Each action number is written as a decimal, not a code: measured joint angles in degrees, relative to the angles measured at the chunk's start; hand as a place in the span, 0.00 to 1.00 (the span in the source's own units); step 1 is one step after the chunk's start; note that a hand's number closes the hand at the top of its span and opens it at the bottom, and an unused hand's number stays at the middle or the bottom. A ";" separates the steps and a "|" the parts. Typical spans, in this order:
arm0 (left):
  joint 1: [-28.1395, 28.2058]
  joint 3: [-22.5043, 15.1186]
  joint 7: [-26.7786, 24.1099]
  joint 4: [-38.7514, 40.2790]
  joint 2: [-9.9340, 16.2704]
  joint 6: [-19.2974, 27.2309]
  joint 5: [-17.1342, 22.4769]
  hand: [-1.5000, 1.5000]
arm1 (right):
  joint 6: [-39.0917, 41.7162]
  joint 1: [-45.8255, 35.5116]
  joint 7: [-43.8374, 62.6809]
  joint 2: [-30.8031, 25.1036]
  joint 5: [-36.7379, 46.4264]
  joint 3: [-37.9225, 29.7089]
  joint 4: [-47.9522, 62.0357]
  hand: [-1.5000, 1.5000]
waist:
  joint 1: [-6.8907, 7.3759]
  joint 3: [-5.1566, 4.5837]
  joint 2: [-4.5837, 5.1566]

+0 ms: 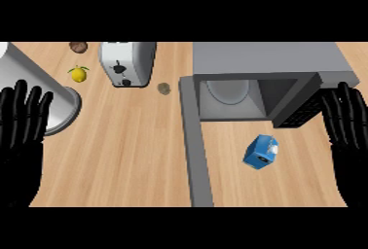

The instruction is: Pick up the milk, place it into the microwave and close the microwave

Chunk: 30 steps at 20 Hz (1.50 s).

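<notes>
- A light wooden counter (129,160) fills the view, its grain running from near to far.
- The small blue milk carton (260,151) lies on the counter just in front of the open grey microwave (266,61), apart from its sill. Its long axis runs tilted, from near left to far right, the paler top end toward the microwave's cavity.
- The microwave's grey door (195,146) stands swung wide open, seen edge-on as a long strip reaching to the counter's near edge, just left of the carton.
- Inside the cavity a pale round turntable plate (229,91) shows; its far part is hidden under the microwave's roof.
- The right hand (346,126) rests at the right edge, fingers straight and released, holding nothing; it overlaps the microwave's dark side grille (302,114).
- The left hand (22,121) rests at the left edge, fingers straight and spread, also holding nothing.
- Behind the left hand a large silvery cylinder (43,92) lies partly cut off by the edge; what it is cannot be told.
- Toward the far edge: a silver toaster (127,62), a yellow lemon (78,73), a brown roundish item (78,47), and a small brownish lump (164,88) between toaster and microwave door, both too small to identify.
</notes>
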 measured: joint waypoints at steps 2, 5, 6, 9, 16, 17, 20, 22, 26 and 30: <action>0.16 -0.32 0.03 -0.85 0.17 -0.36 -0.20 0.00 | -0.77 -1.81 0.29 0.61 0.50 0.00 1.07 0.00 | 0.26 -0.62 0.50; -0.18 -0.29 -0.69 0.13 1.01 -1.58 -0.60 0.00 | -2.82 -4.60 1.62 2.05 3.64 2.02 1.24 0.00 | 0.39 -1.13 0.94; -1.16 0.31 -0.45 0.72 1.66 -2.11 -0.21 0.00 | -3.85 -6.43 3.07 2.66 5.18 3.02 1.25 0.00 | 0.43 -1.24 1.03; -1.48 0.46 2.08 2.07 0.19 -0.39 0.07 0.00 | -6.08 -9.10 6.24 4.47 3.18 3.48 2.72 0.00 | 0.52 -1.44 1.21; 3.87 0.78 5.76 -3.70 -0.81 -0.59 2.03 0.00 | -8.65 -9.97 8.05 4.93 1.66 3.46 3.85 0.00 | 0.58 -1.56 1.26; 4.06 0.59 6.61 -4.73 -0.96 -0.42 1.96 0.00 | -8.64 -9.48 8.35 5.00 1.73 3.62 3.51 0.00 | 0.56 -1.57 1.26; 6.03 0.16 8.12 -7.75 -1.21 -0.65 1.93 0.00 | -8.69 -8.03 8.36 5.25 2.41 4.10 3.82 0.00 | 0.54 -1.58 1.26; 8.63 -1.95 7.42 -9.27 -2.48 -0.38 0.35 0.00 | -9.20 -7.65 7.56 5.32 3.17 4.16 5.56 0.00 | 0.59 -1.58 1.26; 10.25 -3.42 6.73 -9.70 -3.29 -0.44 -0.98 0.00 | -8.65 -6.12 5.74 5.29 3.30 3.72 8.44 0.00 | 0.53 -1.59 1.28; 13.90 -4.91 5.73 -11.94 -3.45 -0.95 -1.13 0.00 | -7.42 -1.85 0.41 5.21 2.29 3.08 11.78 0.00 | 0.55 -1.58 1.27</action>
